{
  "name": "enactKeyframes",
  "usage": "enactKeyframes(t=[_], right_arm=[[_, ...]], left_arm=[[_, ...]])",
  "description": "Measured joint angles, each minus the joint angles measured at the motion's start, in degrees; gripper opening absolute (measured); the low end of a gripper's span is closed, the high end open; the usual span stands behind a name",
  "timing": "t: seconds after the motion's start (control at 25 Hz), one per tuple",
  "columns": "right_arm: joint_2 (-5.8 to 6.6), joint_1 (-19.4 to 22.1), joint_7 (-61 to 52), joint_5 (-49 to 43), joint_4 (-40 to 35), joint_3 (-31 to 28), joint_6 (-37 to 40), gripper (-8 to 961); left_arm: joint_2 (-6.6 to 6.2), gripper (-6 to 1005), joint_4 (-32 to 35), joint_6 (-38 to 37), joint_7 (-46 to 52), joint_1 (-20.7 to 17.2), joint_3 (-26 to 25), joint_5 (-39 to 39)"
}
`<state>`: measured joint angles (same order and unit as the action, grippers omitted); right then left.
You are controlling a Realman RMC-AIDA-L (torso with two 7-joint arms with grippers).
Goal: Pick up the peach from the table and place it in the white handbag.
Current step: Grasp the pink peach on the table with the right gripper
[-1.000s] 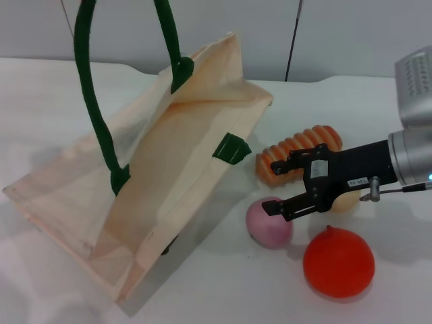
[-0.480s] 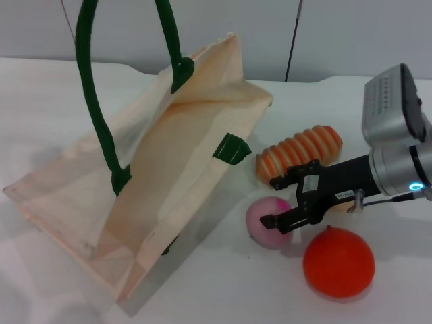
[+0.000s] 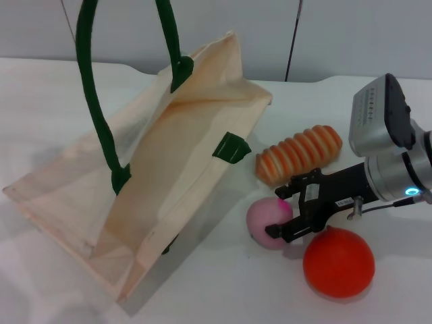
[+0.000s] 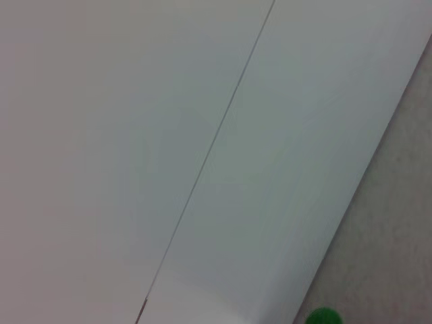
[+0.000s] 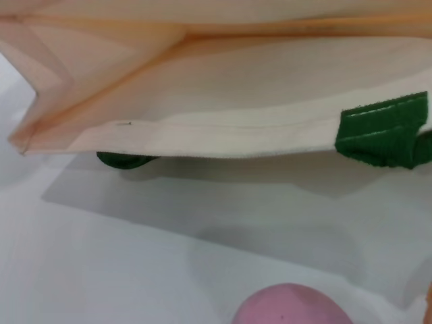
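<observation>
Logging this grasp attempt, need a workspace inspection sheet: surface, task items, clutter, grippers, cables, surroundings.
Surface: white table, bare where visible.
Task items: peach on the table, beside the white handbag, which lies tilted with its mouth open and green handles up.
Clutter: ridged orange bread behind the peach; orange ball on its right.
Grippers: right gripper open, fingers straddling the peach. Left gripper not in view.
Cables: thin cable by the right wrist.
Surroundings: grey wall panels.
</observation>
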<state>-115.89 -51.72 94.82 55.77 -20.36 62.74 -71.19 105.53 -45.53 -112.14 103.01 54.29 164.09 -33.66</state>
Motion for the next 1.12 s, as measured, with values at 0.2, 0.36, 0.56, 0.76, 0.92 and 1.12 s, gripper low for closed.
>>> enactKeyframes(t=[0.2, 0.36, 0.56, 0.76, 0.92, 1.12], right_arm=[[-0.03, -0.1, 0.0, 0.2, -0.1, 0.0, -0.1, 870], [0.08, -0.4, 0.2, -0.1, -0.1, 0.7, -0.6, 860], [0.02, -0.8, 0.0, -0.4, -0.1, 3.6, -0.6, 718], [-0.03, -1.0, 0.0, -0.1, -0.1, 3.7, -0.7, 647], [-0.04, -1.0, 0.3, 0.0, -0.3, 3.5, -1.6, 611], [-0.04, -1.0, 0.4, -0.1, -0.5, 3.8, -2.0, 575]], left_arm=[[0.04, 182, 0.0, 0.0, 0.0, 0.0, 0.0, 0.0], [0.02, 186, 0.0, 0.0, 0.0, 0.0, 0.0, -0.1], [-0.03, 189, 0.0, 0.0, 0.0, 0.1, 0.0, -0.1], [-0.05, 193, 0.0, 0.0, 0.0, 0.1, 0.0, -0.1], [-0.07, 196, 0.0, 0.0, 0.0, 0.1, 0.0, -0.1], [-0.07, 200, 0.0, 0.0, 0.0, 0.1, 0.0, -0.1]])
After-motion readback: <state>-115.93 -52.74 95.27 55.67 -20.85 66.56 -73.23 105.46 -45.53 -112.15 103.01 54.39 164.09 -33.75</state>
